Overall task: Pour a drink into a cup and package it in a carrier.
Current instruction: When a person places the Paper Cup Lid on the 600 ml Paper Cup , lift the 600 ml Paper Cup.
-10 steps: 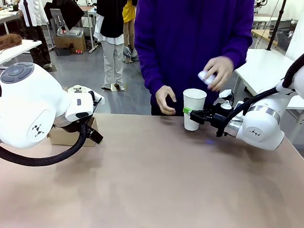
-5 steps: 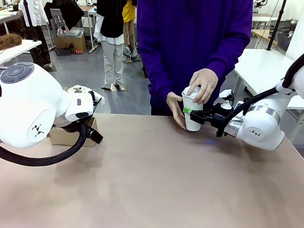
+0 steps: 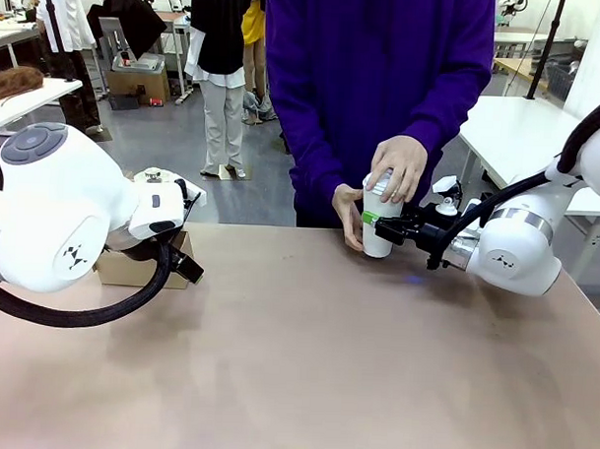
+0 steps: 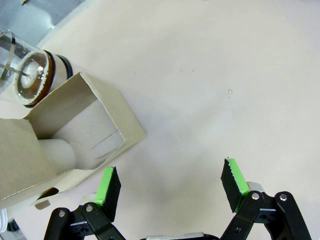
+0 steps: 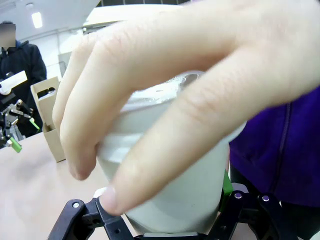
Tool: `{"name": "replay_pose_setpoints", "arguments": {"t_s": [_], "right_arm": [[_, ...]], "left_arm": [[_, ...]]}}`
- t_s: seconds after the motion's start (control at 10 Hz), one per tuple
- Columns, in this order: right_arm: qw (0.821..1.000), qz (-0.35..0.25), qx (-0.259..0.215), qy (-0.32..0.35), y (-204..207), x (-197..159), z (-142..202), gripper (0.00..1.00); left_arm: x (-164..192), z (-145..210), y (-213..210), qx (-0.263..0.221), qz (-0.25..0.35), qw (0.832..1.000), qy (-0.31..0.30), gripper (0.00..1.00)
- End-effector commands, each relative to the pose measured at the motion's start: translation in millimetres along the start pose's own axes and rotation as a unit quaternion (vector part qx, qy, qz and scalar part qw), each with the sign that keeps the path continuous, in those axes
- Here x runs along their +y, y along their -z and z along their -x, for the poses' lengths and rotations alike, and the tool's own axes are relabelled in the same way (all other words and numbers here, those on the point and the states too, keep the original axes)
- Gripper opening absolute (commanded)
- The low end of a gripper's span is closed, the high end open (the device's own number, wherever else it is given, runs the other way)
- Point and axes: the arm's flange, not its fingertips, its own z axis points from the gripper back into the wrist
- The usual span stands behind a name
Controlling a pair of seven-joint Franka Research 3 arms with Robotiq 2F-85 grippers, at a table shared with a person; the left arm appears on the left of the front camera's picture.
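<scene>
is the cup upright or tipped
Upright: the cup stands straight in the right gripper, a person's hand on its top.

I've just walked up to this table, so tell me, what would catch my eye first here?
At the far edge of the table, a person in a purple top has one hand pressing on top of the white cup, while the right arm's fingers are shut around it. At near left looms the big white left arm; the left arm's fingers stand open beside the cardboard carrier.
</scene>
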Motion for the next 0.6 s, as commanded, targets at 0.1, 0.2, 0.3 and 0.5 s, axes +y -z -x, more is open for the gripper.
{"name": "replay_pose_setpoints", "arguments": {"t_s": [0.1,0.2,0.3,0.5], "right_arm": [[1.0,0.002,0.004,-0.003,1.5,2.2,-4.2,0.8],[1.0,0.002,0.004,-0.003,1.5,2.2,-4.2,0.8],[1.0,0.002,0.004,-0.003,1.5,2.2,-4.2,0.8],[1.0,0.002,0.004,-0.003,1.5,2.2,-4.2,0.8]], "left_arm": [[0.2,0.1,-0.4,-0.001,0.001,1.0,-0.001,1.0],[0.2,0.1,-0.4,-0.001,0.001,1.0,-0.001,1.0],[0.2,0.1,-0.4,-0.001,0.001,1.0,-0.001,1.0],[0.2,0.1,-0.4,-0.001,0.001,1.0,-0.001,1.0]]}}
